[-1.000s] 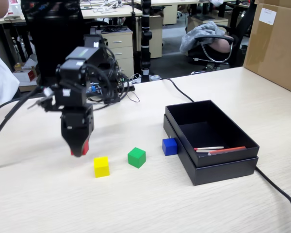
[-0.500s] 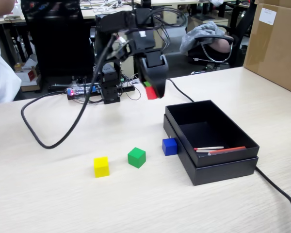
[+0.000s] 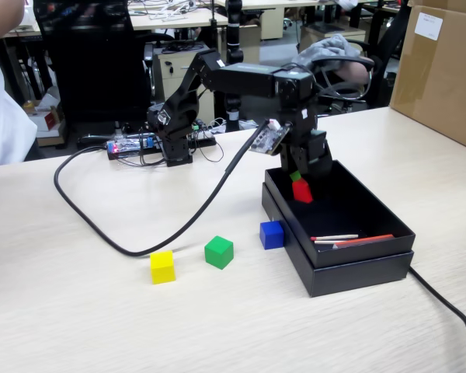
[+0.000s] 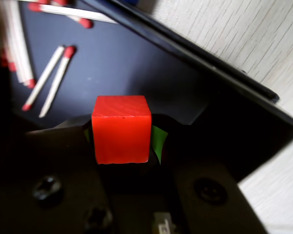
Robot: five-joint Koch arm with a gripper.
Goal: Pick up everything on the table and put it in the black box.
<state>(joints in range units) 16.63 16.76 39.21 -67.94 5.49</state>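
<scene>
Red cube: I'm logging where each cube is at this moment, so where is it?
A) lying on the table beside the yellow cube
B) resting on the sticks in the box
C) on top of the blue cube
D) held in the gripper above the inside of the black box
D: the red cube sits clamped in the gripper over the dark floor of the black box, clear of the sticks.
</scene>
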